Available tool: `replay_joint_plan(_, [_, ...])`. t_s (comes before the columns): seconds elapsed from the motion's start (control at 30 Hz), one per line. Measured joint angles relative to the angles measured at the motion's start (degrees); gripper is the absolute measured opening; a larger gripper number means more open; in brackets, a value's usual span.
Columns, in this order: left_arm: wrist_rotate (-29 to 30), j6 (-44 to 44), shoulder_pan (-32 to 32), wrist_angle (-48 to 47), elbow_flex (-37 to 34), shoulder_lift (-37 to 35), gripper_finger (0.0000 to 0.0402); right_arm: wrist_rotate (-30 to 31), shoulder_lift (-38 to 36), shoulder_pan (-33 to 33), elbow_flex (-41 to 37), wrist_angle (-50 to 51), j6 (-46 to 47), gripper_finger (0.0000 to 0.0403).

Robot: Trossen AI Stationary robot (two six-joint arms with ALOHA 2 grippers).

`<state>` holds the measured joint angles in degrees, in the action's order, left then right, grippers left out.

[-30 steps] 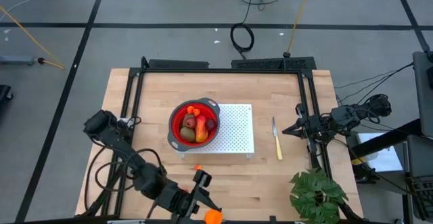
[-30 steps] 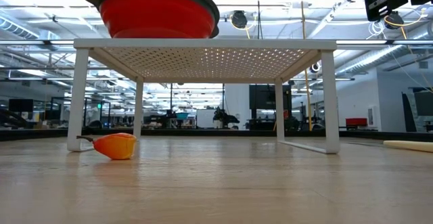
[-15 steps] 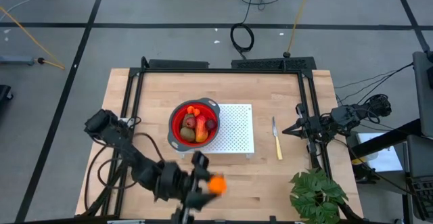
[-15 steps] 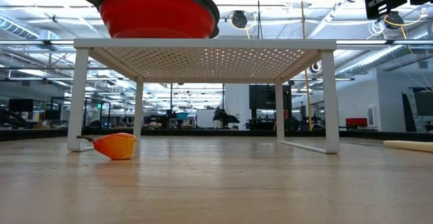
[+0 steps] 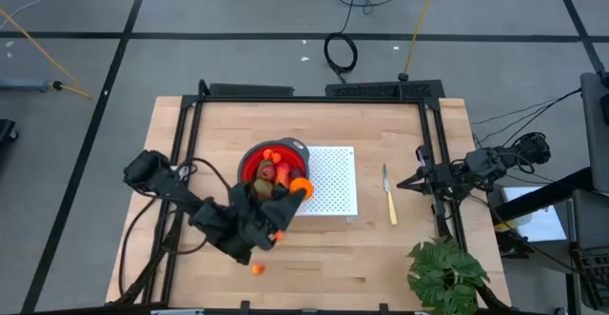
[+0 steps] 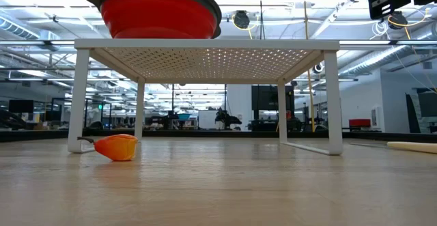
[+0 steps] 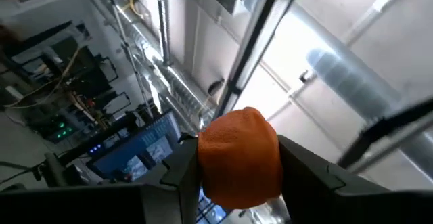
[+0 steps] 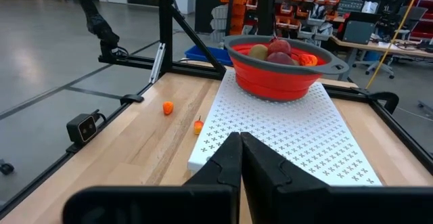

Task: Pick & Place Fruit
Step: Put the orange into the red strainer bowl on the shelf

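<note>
A red bowl (image 5: 259,167) stands on a white perforated rack (image 5: 331,180) and holds fruit: an olive-brown oval (image 8: 258,51), dark red balls (image 8: 279,47) and a red-orange oblong (image 5: 283,172). My left gripper (image 5: 297,191) hangs over the bowl's near right rim, shut on a small orange piece (image 7: 240,158). Two tiny orange bits (image 8: 167,107) (image 8: 198,125) lie on the table near the rack; one (image 6: 117,147) shows beside a rack leg in the low view. My right gripper (image 8: 240,145) waits shut at the table's right side (image 5: 402,183). My left gripper pinches the orange piece (image 7: 240,158) between its two fingers (image 7: 183,173), one on each side. The fingers slant in from the table's near left and tip upward, as its wrist view looks at the ceiling. The piece (image 5: 301,187) is lifted clear, above the bowl's rim.
A yellow-handled knife (image 5: 389,194) lies right of the rack. A green leafy plant (image 5: 445,275) stands at the near right corner. Black frame rails (image 5: 181,144) run along the table's left, far and right sides. Bare wood lies near the rack's front.
My left gripper has carried the orange piece from the table's near edge up and toward the far edge, to above the bowl's rim, turning as it went. An orange bit near the near edge has come into view behind it. My right arm kept still.
</note>
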<state>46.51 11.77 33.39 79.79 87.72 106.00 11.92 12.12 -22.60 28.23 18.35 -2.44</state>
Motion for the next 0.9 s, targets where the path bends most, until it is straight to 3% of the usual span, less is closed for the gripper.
replay_joint_plan(0.23, [0.56,4.91,-1.56,-0.02,0.00,0.00,0.0159,0.00,0.00,-0.01,0.00,0.00,0.22,0.0000])
replay_joint_plan(0.33, [0.71,5.09,-1.60,-4.24,0.00,-0.02,0.0159,0.00,0.00,0.01,0.00,0.00,0.22,0.0000])
replay_joint_plan(0.47, [2.61,6.87,-1.02,-19.06,-0.02,-0.34,0.0159,0.00,0.00,0.00,0.00,0.00,0.21,0.0000])
replay_joint_plan(0.67, [2.00,20.28,-1.34,-46.76,-0.02,-3.67,0.0159,0.00,0.00,-0.01,0.00,0.00,-0.04,0.0000])
replay_joint_plan(0.9, [-6.06,29.97,-4.88,-67.66,-0.02,-6.19,0.0159,0.00,0.02,0.01,0.00,0.00,-0.18,0.0000])
